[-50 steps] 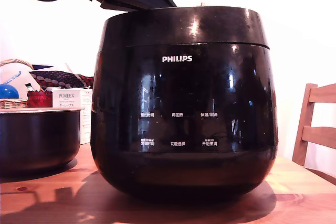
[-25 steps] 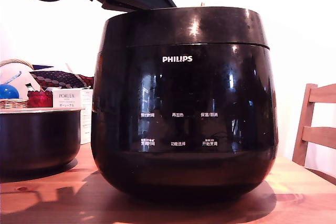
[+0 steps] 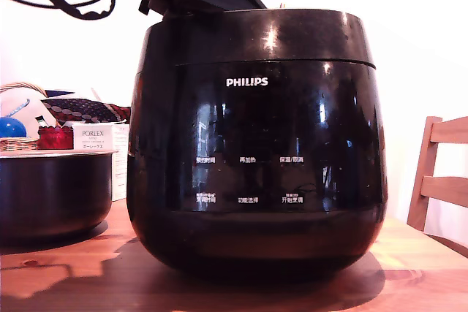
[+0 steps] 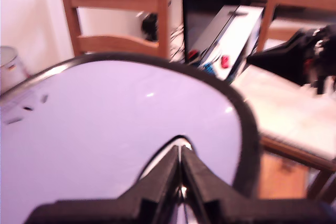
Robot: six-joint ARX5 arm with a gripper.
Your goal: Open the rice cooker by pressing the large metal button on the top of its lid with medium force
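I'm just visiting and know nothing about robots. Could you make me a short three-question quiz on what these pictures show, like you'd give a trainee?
1. True or false: the wide glossy black lid of the large rounded black rice cooker is standing open.
2. In the wrist view, how do the black gripper fingers stand? A) spread wide B) closed together C) clamped on a spoon
3. Fill in: in the exterior view, the smaller dark pot with a metal rim sits on the wooden table to the cooker's ____.

Key
1. False: it sits shut on the body.
2. B, with the tips over the lid's pale, glare-washed top.
3. Left.
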